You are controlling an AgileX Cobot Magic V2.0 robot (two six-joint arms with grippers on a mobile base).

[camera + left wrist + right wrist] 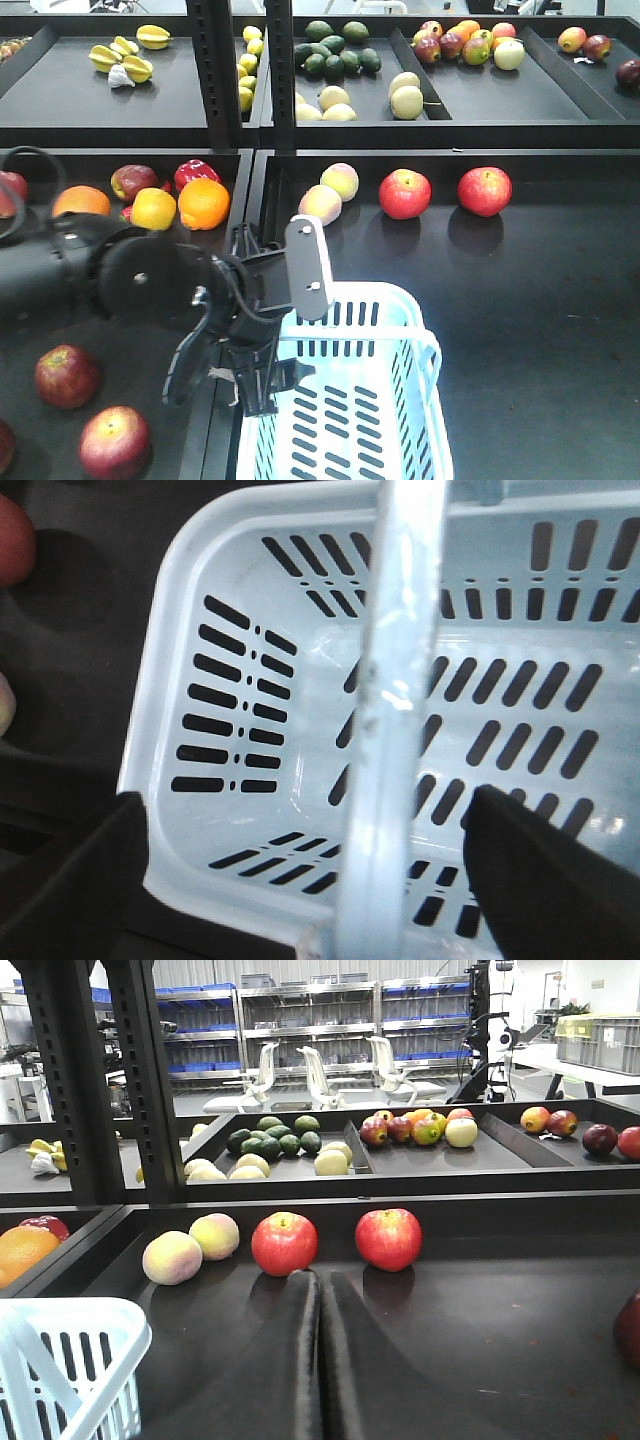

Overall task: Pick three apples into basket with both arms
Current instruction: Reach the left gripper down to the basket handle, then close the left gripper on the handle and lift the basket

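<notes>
Left jaws gape astride the basket's (185, 570) handle (400, 680); right jaws are closed, facing two apples (284, 1243) on the shelf (480, 1340). Probably firm, smooth and hefty, so grip across the widest part.

My gripper (321, 1282): jaws pressed together, nothing between, low over dark tray.
Apple (284, 1243): red, well ahead of my fingertips.
Second apple (388, 1238): red, near its right, apart.
Peaches (172, 1257): two, left of apples.
Basket (70, 1345): lower-left corner.
</notes>
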